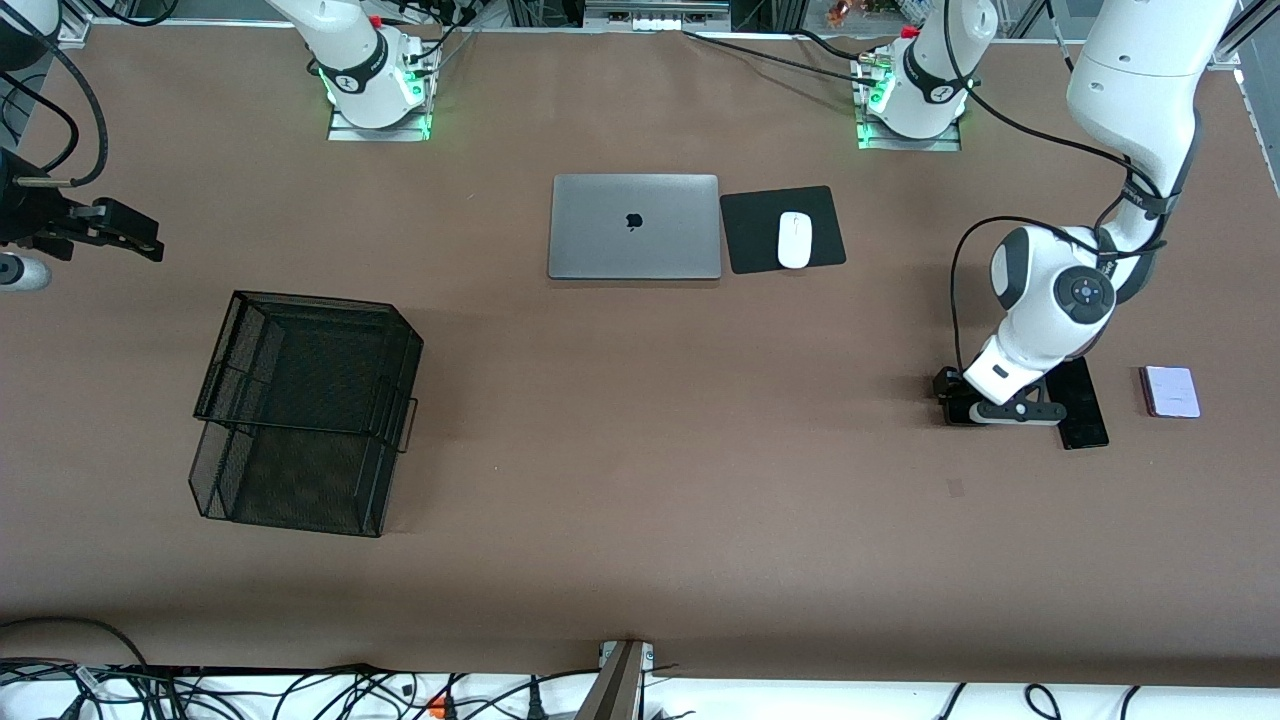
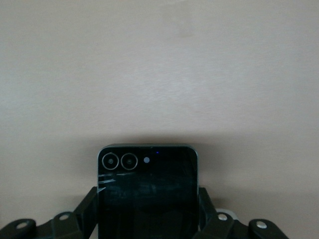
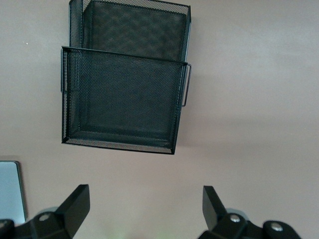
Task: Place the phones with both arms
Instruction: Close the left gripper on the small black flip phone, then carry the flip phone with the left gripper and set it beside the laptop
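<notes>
Left end effector (image 2: 149, 211) grips black flip phone (image 2: 148, 191); no readable writing.

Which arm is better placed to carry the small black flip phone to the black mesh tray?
Left: the left gripper is shut on the small black flip phone. The right gripper hangs open near the black mesh tray.

brown table (image 1: 640, 420) under even light; cables (image 1: 300, 690) along white strip at near edge.
</notes>
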Controlling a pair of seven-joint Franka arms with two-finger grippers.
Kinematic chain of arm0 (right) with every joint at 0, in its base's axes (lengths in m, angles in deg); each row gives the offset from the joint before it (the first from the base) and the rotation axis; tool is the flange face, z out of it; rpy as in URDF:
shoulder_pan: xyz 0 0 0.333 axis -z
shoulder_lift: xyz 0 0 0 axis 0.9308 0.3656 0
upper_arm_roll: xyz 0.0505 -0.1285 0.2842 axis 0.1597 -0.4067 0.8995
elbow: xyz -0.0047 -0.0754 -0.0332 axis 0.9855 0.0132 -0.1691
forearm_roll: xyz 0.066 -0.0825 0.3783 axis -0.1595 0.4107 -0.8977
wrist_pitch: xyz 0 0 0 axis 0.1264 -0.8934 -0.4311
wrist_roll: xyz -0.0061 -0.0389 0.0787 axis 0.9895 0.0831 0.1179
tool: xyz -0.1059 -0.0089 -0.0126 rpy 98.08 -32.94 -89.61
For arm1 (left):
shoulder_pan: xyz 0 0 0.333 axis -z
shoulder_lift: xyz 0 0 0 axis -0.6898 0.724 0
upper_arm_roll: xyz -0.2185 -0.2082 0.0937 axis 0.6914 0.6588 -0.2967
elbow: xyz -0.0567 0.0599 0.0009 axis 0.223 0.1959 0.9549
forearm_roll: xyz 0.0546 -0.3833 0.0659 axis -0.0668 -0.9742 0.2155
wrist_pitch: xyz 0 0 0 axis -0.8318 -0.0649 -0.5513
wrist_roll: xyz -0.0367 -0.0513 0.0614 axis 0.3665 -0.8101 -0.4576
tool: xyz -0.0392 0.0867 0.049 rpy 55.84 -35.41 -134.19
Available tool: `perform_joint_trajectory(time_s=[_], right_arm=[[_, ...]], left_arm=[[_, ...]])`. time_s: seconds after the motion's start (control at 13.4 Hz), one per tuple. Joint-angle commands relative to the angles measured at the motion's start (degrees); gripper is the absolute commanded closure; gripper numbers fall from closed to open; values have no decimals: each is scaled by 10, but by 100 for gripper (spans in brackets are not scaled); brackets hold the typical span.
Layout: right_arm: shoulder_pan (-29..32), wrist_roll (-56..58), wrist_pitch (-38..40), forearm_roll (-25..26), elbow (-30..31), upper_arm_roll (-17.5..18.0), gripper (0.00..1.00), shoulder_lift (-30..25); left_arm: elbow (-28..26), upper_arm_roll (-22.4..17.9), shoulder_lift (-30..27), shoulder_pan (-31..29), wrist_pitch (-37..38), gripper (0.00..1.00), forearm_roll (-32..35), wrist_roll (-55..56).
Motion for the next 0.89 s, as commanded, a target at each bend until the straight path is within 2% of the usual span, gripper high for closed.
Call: perform_joint_trajectory(time_s=[0.0, 0.07, 0.22, 0.37, 0.6, 0.67, 0.82], right_arm=[[2, -4, -1, 4, 6, 5, 0, -5], [1, -4, -1, 4, 6, 4, 0, -5], [2, -4, -2, 4, 6, 4, 0, -5], [2, -4, -2, 4, 6, 4, 0, -5], [1, -4, -2, 4, 6, 4, 0, -5], [2, -4, -2, 4, 6, 4, 0, -5], [1, -4, -2, 4, 6, 5, 0, -4]], left_arm=[[121, 28, -10, 4, 197, 64, -14, -4], [169, 46, -9, 4, 277, 64, -20, -5], [232, 89, -4, 13, 336, 64, -69, 5], [258, 124, 17, 35, 334, 64, -104, 21], [327, 129, 81, 124, 323, 63, -127, 47], [351, 129, 103, 160, 302, 64, -131, 79], [360, 128, 142, 221, 219, 63, -129, 195]])
